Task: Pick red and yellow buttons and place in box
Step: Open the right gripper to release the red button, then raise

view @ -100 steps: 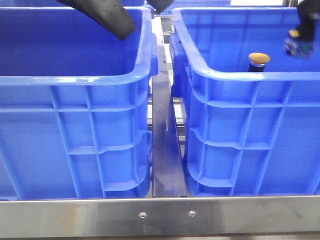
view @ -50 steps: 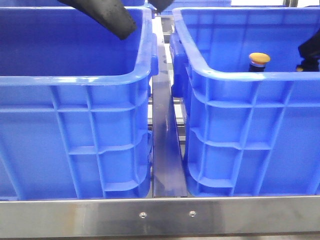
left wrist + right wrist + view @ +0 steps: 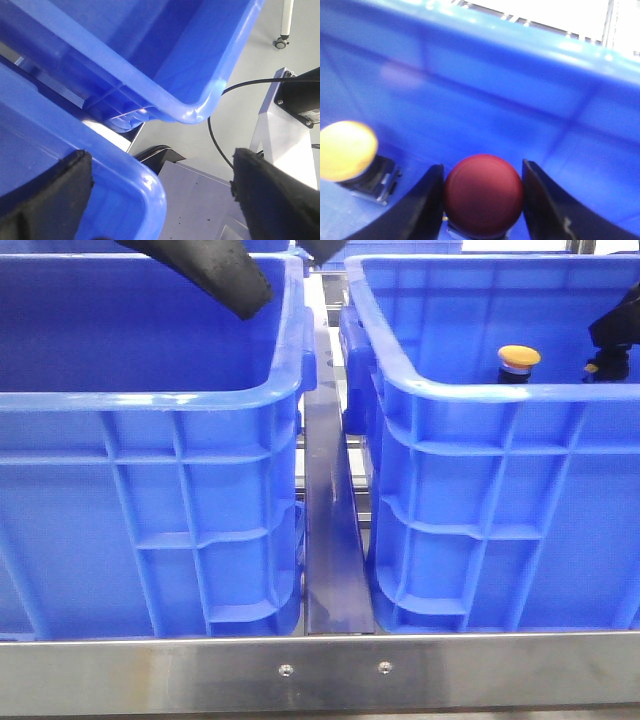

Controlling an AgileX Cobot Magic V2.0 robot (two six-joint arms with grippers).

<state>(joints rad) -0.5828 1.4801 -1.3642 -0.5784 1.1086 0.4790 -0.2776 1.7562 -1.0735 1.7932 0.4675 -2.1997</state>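
The yellow button (image 3: pixel 519 357) stands inside the right blue box (image 3: pixel 480 392), its cap just above the near rim. It also shows in the right wrist view (image 3: pixel 345 150), blurred. My right gripper (image 3: pixel 613 340) is low inside this box, at the right edge of the front view. In the right wrist view my right gripper (image 3: pixel 482 170) is shut on the dark red button (image 3: pixel 483 197), one finger on each side of its cap, near the box's inner wall (image 3: pixel 520 75). My left gripper (image 3: pixel 161 165) is open and empty above the rim of the left crate (image 3: pixel 145 185).
The second blue crate (image 3: pixel 150 400) fills the left half of the front view. A narrow metal strip (image 3: pixel 330 540) runs between the crates. A steel frame bar (image 3: pixel 320 675) crosses the front. The left arm's finger (image 3: pixel 225 275) hangs over the left crate's far side.
My right gripper has come down from above the right box's rim to low inside it, carrying the red button. The left arm and the yellow button have not moved.
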